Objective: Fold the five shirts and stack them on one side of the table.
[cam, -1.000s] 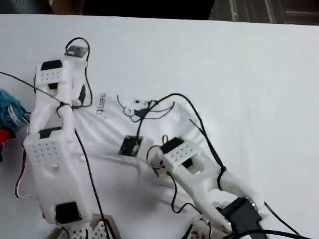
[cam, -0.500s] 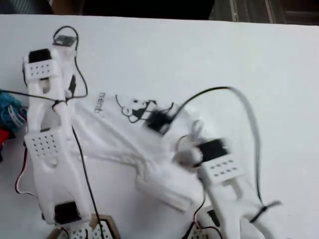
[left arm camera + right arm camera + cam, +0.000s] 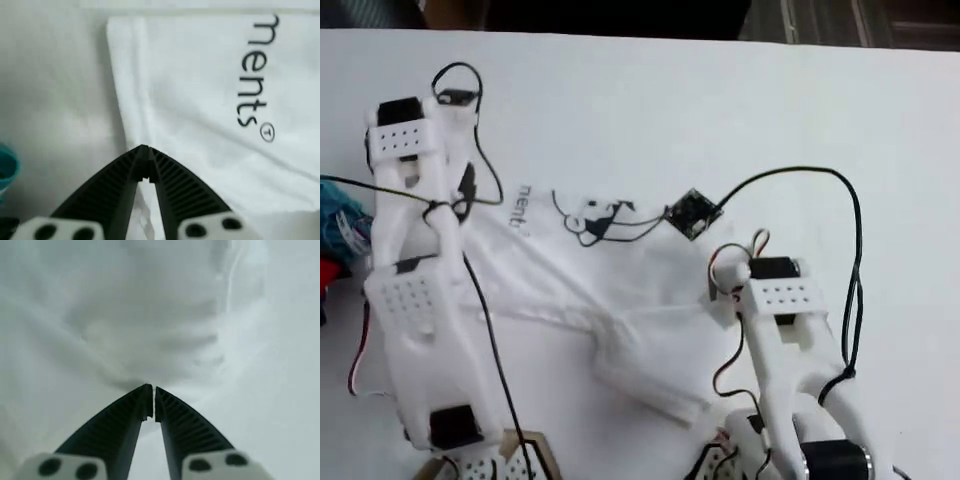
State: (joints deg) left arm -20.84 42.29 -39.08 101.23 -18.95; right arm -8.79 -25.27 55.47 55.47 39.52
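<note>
White shirt: crumpled, centre of table.
Print: dark lettering, line drawing.
Left gripper: shut and empty, above the shirt's edge.
Right gripper: shut and empty, above bunched cloth.

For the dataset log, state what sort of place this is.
Probably a robotics lab or workshop bench: the left arm and right arm, plastic-bodied with bare cables, work at a white table, with a white shirt spread between them.

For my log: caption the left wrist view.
Left gripper shut and empty above the edge of the white shirt, beside its lettering.
</note>
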